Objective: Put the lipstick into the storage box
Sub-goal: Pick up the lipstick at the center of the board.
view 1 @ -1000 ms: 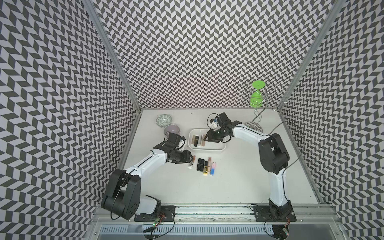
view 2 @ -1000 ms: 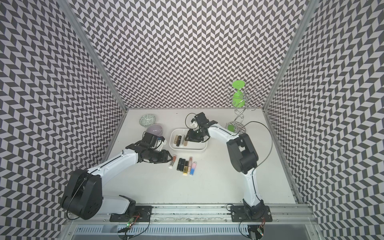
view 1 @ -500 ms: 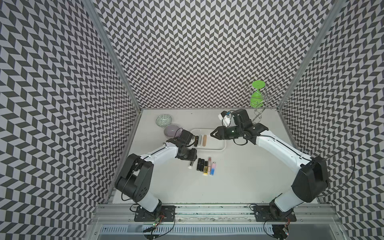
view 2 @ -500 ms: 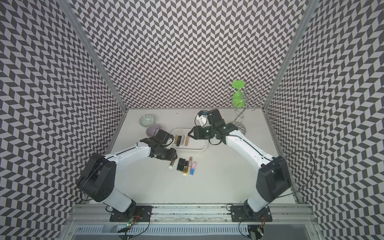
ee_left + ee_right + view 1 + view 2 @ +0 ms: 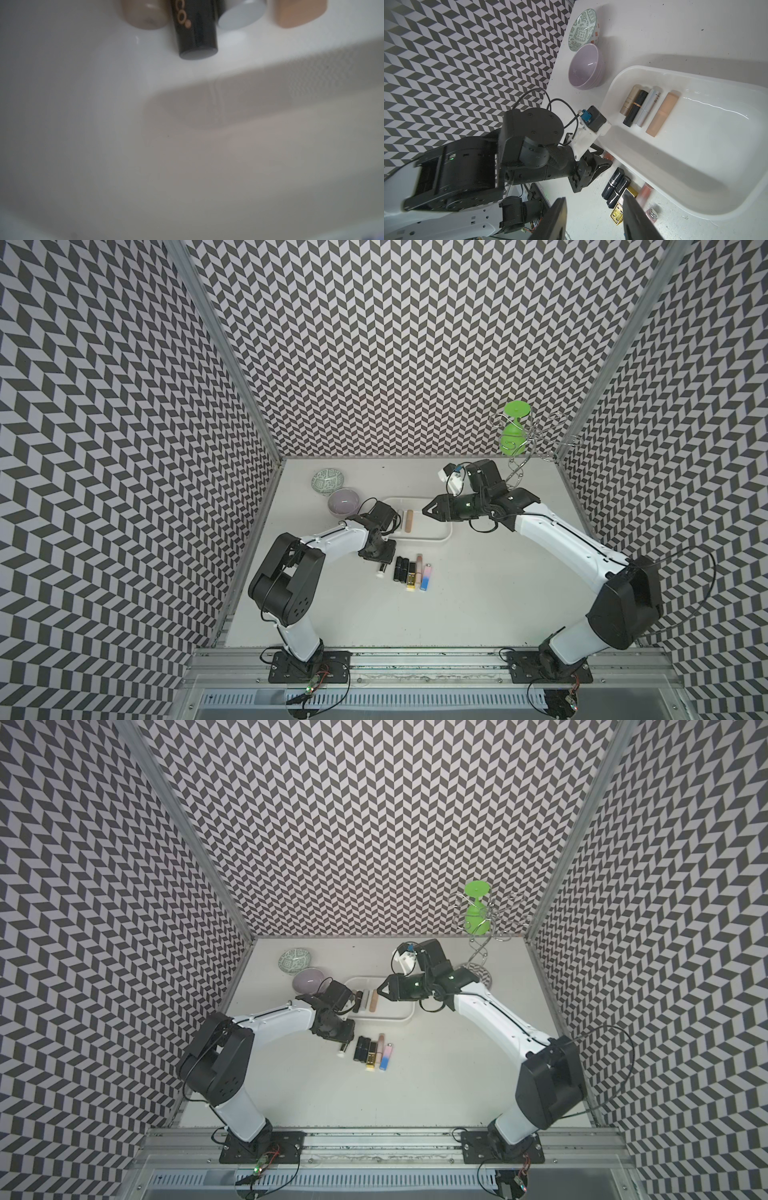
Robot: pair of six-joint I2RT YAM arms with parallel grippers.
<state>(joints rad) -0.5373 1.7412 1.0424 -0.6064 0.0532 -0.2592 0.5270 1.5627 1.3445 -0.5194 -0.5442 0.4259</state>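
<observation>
Left gripper (image 5: 379, 560) points down over the slim pinkish lipstick tube with a pale cap (image 5: 380, 571). Its body hides the jaws in both top views, and the right wrist view does not show whether they have closed on the tube, so the grip cannot be told.

The tube lies on the white tabletop (image 5: 478, 614) with its long axis along the 12-to-6 o'clock line. It is the 9 o'clock end of a row. Just beside it at 3 o'clock lie two black cylindrical lipsticks (image 5: 401, 569), then a gold square-section lipstick (image 5: 411, 577), a slim brown-pink tube (image 5: 419, 562) and a pink-to-blue tube (image 5: 426, 578).

The shallow white plastic storage box (image 5: 436, 540) is near, at about 1 o'clock from the tube. Four tubes already lie at its 9 o'clock end.

Right gripper (image 5: 593, 220) hovers over the box with its jaws apart and nothing between them.

Judgement: the left arm is nearer, and the transfer calls for a short lift towards 1 o'clock over the low wall
</observation>
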